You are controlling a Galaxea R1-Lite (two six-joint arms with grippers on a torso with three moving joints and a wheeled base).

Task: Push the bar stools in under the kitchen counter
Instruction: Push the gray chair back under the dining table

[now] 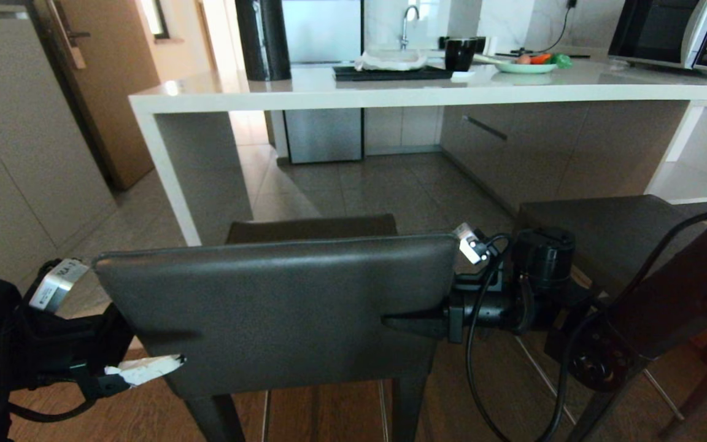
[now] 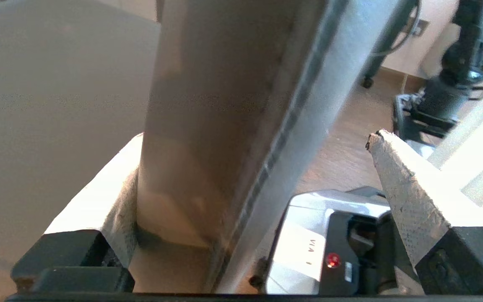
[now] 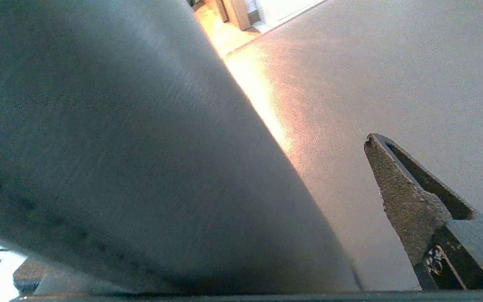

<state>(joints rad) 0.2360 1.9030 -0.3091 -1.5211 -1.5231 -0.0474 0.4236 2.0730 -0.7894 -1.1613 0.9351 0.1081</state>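
Wide-spread jaws on both arms straddle the backrest of the nearer bar stool (image 1: 280, 307), one at each side edge, clamping nothing. On the left gripper (image 1: 145, 370) one white-wrapped finger (image 2: 405, 184) stands clear on the rear face of the backrest while its partner lies against the other face. On the right gripper (image 1: 412, 322) a dark finger (image 3: 401, 201) also stands off from the leather, and the backrest's edge fills the gap.

That stool stands out on the wooden floor (image 1: 329, 417), short of the table (image 1: 390, 92), its seat pointing at the open bay beside the white end panel (image 1: 166, 172). A second bar stool (image 1: 611, 233) sits to its right, its seat nearer the table edge.

On the tabletop rest a tall black cylinder (image 1: 261, 40), a dark tray (image 1: 390, 72), a black mug (image 1: 459, 54), a plate of food (image 1: 528, 64) and a microwave (image 1: 679, 34).
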